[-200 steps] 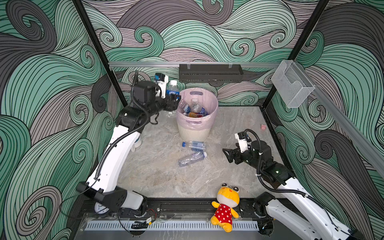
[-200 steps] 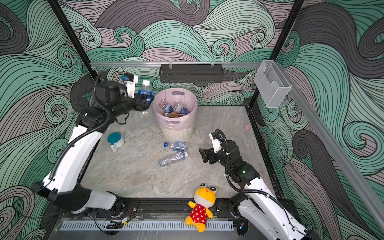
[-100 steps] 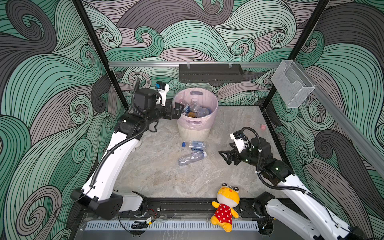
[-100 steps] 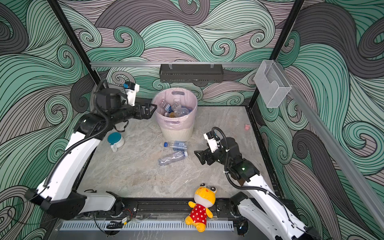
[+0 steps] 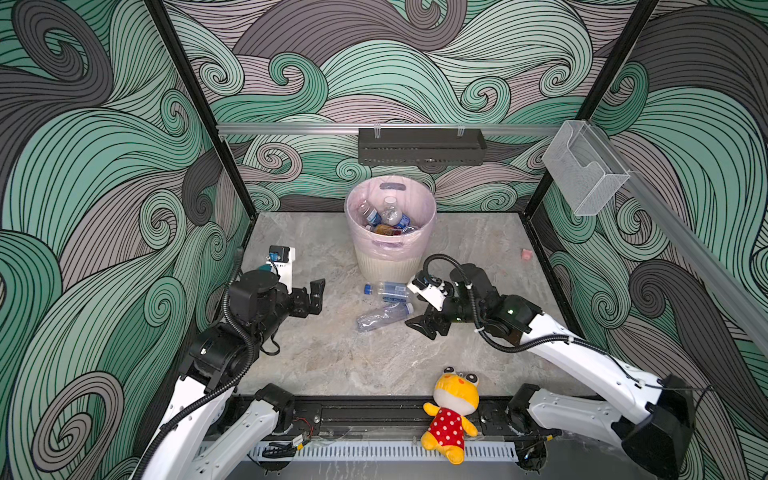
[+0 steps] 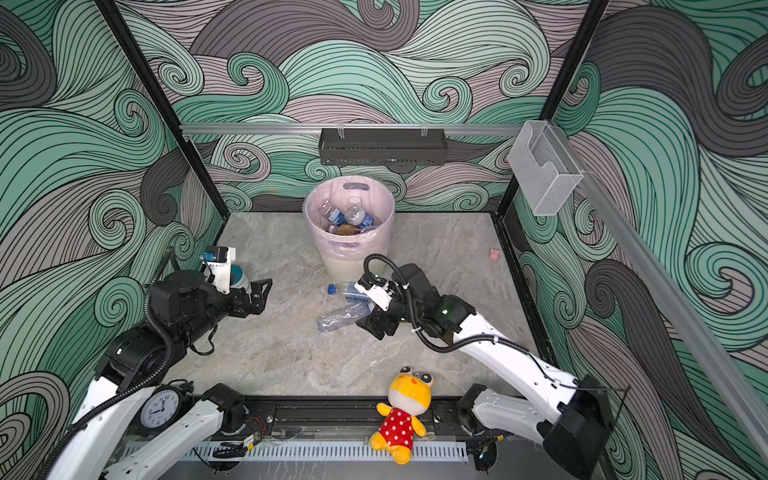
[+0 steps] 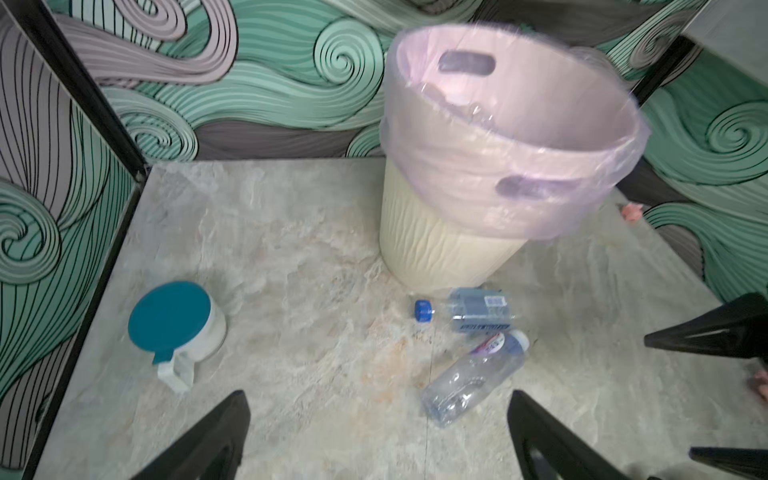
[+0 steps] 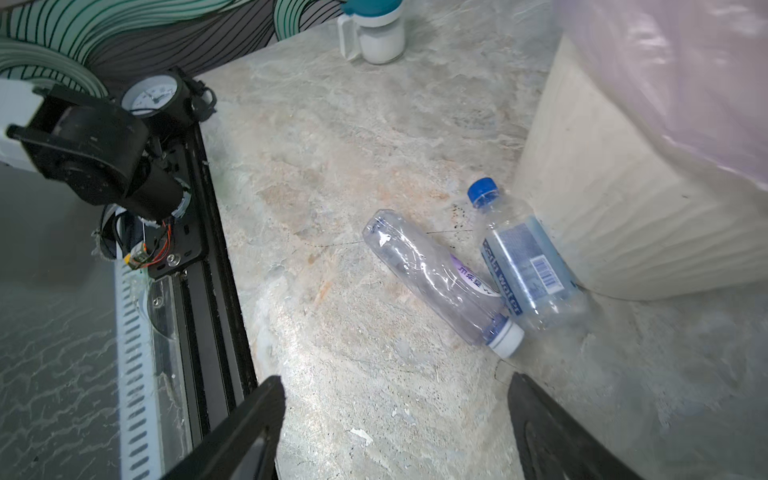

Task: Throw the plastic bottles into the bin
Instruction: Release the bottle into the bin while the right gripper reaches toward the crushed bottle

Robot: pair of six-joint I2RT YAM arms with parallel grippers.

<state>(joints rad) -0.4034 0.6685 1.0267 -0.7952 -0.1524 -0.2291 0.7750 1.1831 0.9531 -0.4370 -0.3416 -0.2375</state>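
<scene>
Cup: the teal-lidded cup is standing at the far left of the bench. It is no bottle, so you are leaving it where it is.
Left gripper: your left gripper is hovering left of the bin, its jaws spread wide and empty. I judge it is free for the next pick.
Bin: the bin is standing at the far middle of the bench, with the binned bottles lying in its pink liner.
Bench bottles: the blue-capped bottle is lying against the bin's near foot. The clear white-capped bottle is lying slantwise just nearer, and its cap seems to be touching the first.
Right gripper: your right gripper is hovering just right of that white cap, its jaws parted around nothing. You are probably taking this bottle first because it is lying clear of the bin wall.
</scene>
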